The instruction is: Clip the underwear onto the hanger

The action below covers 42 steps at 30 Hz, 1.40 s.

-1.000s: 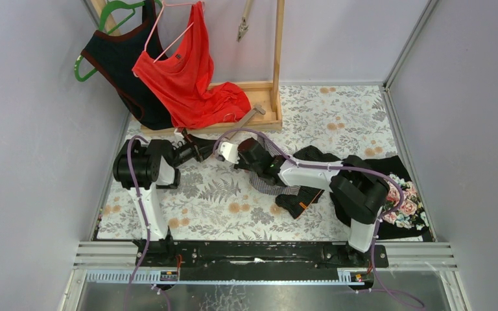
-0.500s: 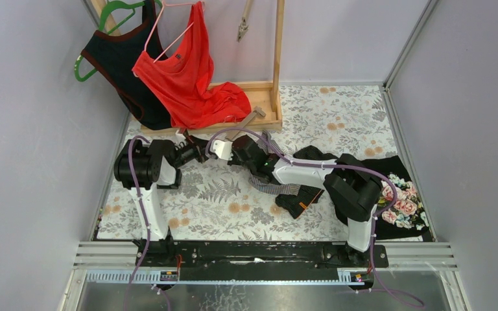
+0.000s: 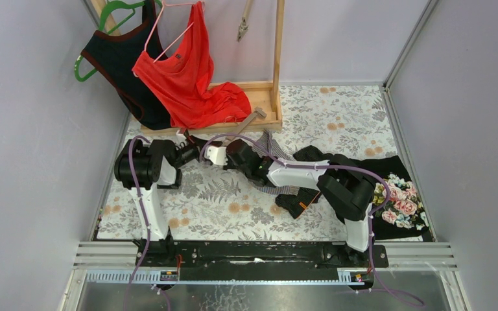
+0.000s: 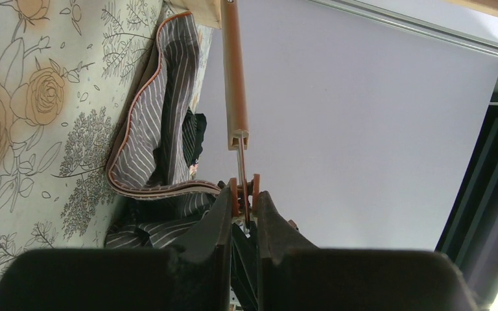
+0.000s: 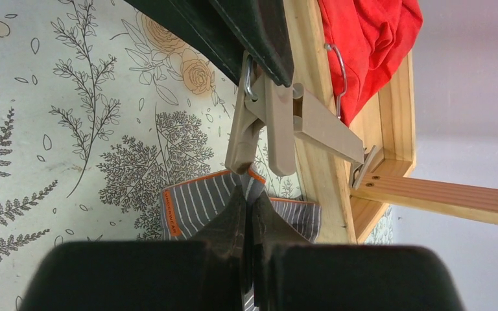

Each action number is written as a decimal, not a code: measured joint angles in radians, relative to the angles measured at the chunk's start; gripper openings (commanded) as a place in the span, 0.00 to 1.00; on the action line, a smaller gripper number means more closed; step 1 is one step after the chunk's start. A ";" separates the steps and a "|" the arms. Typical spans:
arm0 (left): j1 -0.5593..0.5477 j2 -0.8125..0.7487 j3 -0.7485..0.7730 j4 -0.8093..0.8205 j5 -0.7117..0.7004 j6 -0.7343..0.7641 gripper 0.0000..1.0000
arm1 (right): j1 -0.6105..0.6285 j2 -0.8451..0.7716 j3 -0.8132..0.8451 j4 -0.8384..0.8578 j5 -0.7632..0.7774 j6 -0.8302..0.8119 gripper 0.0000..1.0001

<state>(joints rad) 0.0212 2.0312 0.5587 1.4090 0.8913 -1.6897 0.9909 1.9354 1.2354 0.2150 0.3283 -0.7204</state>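
Underwear (image 5: pixel 198 197), striped and orange-trimmed, is being pinched at its waistband by the right pincer (image 5: pixel 248 206), whose jaws are closed tight on the cloth. It is being held towards the far-left corner of the desk (image 3: pixel 337 110), just in front of the wooden rack base (image 5: pixel 324 181). The hanger (image 4: pixel 235 78) is being gripped at its clip (image 5: pixel 269 123) by the narrowly closed left pincer (image 4: pixel 243 202). The fabric is being judged light, soft and limp, so the firmer banded edge is being favoured as the hold.
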 measured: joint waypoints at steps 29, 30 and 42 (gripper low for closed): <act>-0.023 0.024 0.046 -0.031 0.011 0.027 0.00 | 0.024 0.015 0.011 0.003 0.063 -0.094 0.00; -0.024 0.027 0.049 -0.031 0.013 0.028 0.00 | 0.025 0.015 0.011 0.003 0.065 -0.096 0.00; -0.037 0.047 0.076 -0.055 0.010 0.061 0.00 | 0.052 0.016 0.030 0.000 0.073 -0.115 0.00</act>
<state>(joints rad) -0.0162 2.0781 0.6346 1.3540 0.9016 -1.6291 1.0431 1.9511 1.2655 0.2150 0.4015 -0.8352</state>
